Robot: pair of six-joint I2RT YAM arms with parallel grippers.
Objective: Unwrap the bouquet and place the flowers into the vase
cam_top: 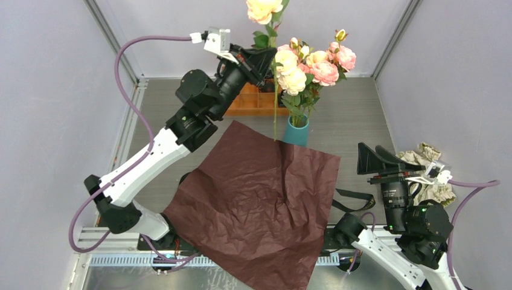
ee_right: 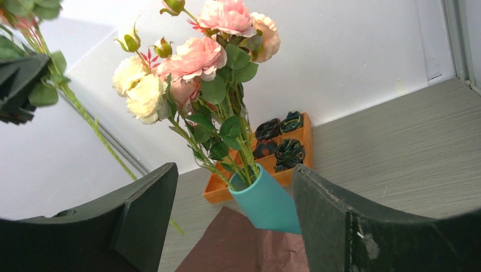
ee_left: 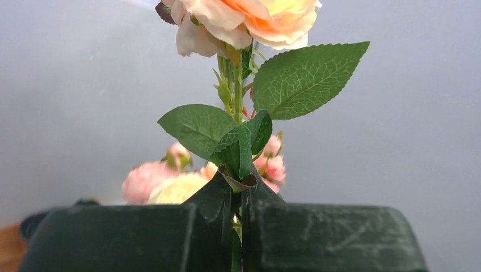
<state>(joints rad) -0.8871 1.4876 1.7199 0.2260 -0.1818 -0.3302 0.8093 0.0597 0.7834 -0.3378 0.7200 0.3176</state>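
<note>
While your left fingers (ee_left: 113, 238) clamp one rose (ee_left: 244, 20), its bloom is cropped. Your right fingers (ee_right: 351, 226) stand apart; the vase (ee_right: 266, 204) holds roughly six blooms (ee_right: 193, 56).

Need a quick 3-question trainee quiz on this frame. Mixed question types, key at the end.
1. True or false: the left pincer is shut on the stem of a single rose.
2. Pick one: the dark red paper is A) rolled up, B) lying spread open, C) wrapped round flowers.
3. Fill in: the right pincer is open and holds ____.
Key: 1 true; 2 B; 3 nothing.
</note>
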